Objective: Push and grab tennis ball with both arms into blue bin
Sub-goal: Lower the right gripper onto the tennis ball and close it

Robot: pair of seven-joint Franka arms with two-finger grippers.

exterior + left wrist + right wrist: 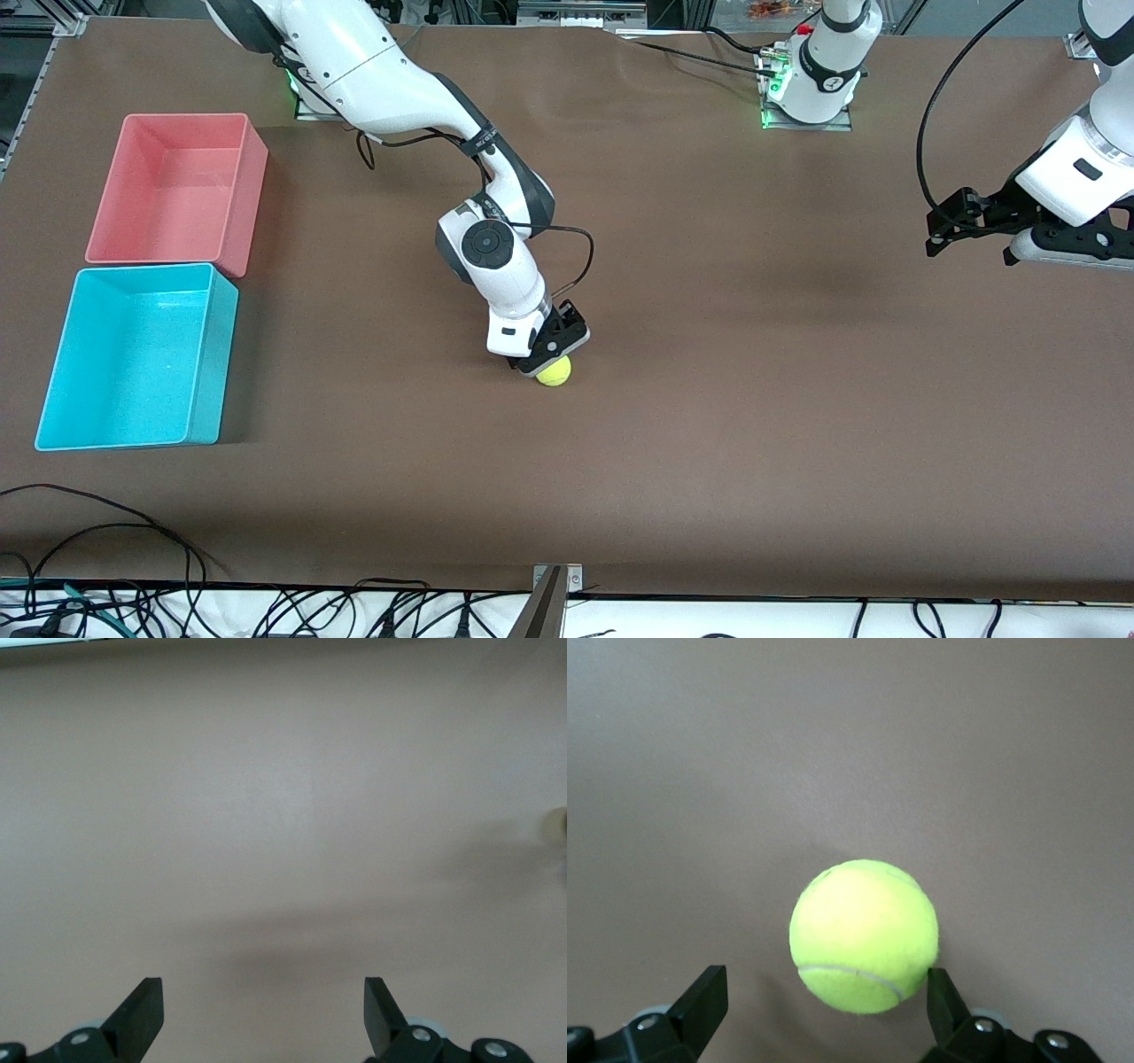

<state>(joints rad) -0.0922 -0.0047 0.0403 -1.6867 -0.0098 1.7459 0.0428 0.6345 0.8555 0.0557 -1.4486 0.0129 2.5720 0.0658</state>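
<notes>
The yellow-green tennis ball (555, 373) lies on the brown table (753, 399) near its middle, well apart from the blue bin (209, 372) at the right arm's end. My right gripper (547, 356) is down over the ball and open. In the right wrist view the tennis ball (864, 935) sits just ahead of the right gripper (827, 992), one fingertip (939, 988) close beside it and the other well clear. My left gripper (952, 232) waits above the left arm's end of the table. The left wrist view shows the left gripper (264, 1003) open over bare tabletop.
A pink bin (244, 190) of like size stands against the blue bin, farther from the front camera. Loose cables (133, 532) lie along the table's edge nearest that camera. The right arm's cable (585, 257) loops beside its wrist.
</notes>
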